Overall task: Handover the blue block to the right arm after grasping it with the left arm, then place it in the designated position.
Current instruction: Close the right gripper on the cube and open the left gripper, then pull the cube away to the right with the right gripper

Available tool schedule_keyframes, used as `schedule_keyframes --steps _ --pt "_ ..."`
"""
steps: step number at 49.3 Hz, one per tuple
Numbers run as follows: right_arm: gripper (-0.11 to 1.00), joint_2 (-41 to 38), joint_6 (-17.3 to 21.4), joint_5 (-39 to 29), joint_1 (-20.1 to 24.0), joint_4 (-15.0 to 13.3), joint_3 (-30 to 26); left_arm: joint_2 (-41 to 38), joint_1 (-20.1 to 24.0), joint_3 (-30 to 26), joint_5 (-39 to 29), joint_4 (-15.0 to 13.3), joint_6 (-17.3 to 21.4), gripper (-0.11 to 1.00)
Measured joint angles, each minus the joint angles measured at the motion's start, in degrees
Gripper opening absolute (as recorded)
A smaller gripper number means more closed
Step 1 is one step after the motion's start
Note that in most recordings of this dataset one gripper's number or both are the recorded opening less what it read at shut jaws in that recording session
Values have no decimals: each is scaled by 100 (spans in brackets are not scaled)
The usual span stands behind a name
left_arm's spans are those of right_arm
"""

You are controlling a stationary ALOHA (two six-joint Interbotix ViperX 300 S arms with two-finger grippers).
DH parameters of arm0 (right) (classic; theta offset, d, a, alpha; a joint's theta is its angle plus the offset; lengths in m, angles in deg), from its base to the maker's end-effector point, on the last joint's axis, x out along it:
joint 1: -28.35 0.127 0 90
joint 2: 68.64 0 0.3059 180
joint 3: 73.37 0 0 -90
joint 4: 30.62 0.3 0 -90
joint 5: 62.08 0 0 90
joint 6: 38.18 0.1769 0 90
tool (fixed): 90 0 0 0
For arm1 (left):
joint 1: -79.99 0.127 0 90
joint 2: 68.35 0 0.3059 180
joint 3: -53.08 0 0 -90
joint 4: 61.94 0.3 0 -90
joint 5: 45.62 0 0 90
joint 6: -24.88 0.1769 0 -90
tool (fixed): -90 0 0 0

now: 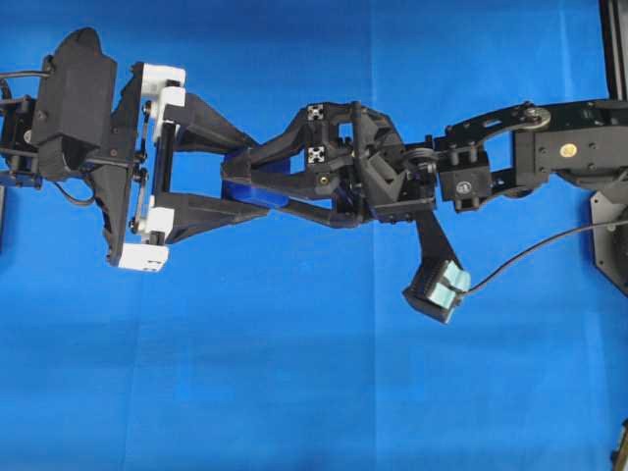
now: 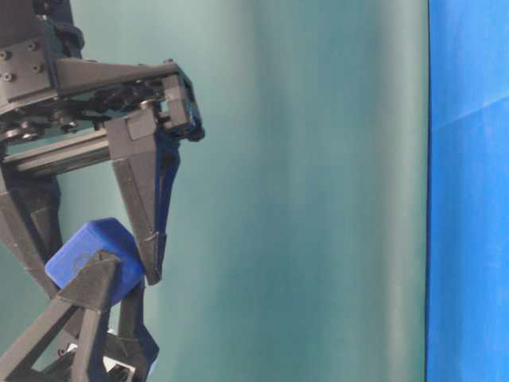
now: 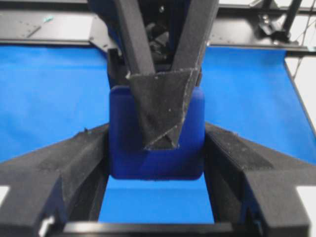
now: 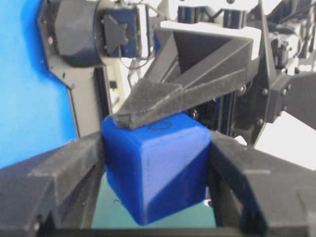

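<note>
The blue block [image 1: 257, 194] hangs above the blue cloth at centre left, with both grippers on it. My left gripper [image 1: 260, 179], on white mounts, reaches in from the left. In its wrist view its two fingers press the sides of the blue block [image 3: 155, 153]. My all-black right gripper [image 1: 234, 175] comes from the right, turned a quarter turn to the left one. In the right wrist view both its pads touch the sides of the blue block [image 4: 153, 168], and a left finger [image 4: 148, 101] lies on top. At table level the blue block [image 2: 83, 248] shows between crossing fingers.
Blue cloth [image 1: 294, 373] covers the table under both arms. The right arm's wrist camera [image 1: 437, 289] hangs below its gripper, trailing a cable to the right. A black frame post [image 1: 613, 39] stands at the far right edge. A green backdrop [image 2: 318, 191] fills the table-level view.
</note>
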Motion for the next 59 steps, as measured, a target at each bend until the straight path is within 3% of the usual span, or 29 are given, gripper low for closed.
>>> schedule_keyframes --steps 35,41,45,59 --pt "52 0 53 -44 0 0 -18 0 -35 0 -132 0 -105 50" --pt "52 0 26 -35 -9 9 -53 -18 -62 9 -123 -18 -229 80" --pt "52 0 26 -35 -9 9 -70 -18 -70 9 -105 -18 -299 92" --pt "52 18 53 -35 -18 9 -53 -18 -70 9 -88 -9 -290 93"
